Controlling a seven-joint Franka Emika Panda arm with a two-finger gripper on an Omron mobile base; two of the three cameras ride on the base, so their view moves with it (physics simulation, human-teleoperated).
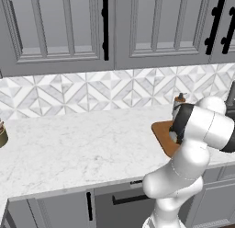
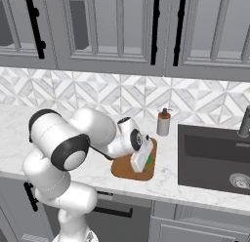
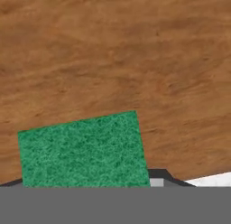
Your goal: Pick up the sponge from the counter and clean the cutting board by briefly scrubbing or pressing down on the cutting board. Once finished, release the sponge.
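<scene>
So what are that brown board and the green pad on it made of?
The cutting board looks like wood with a matte finish: orange-brown with streaky grain. The sponge has a green top with a rough, fibrous speckle, like a scouring pad; what lies beneath that layer can't be told here.

One flat orange-brown wooden cutting board (image 2: 128, 169), one green-topped rectangular sponge (image 3: 83, 150), one grey soap dispenser bottle (image 2: 163, 122), one dark sink basin (image 2: 215, 158).

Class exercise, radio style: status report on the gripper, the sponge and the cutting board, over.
Gripper low over the orange-brown wooden cutting board, jaw state unclear. Green-topped rectangular sponge against the board, at the fingertips. Soap dispenser bottle stands behind the board, clear of it.
</scene>
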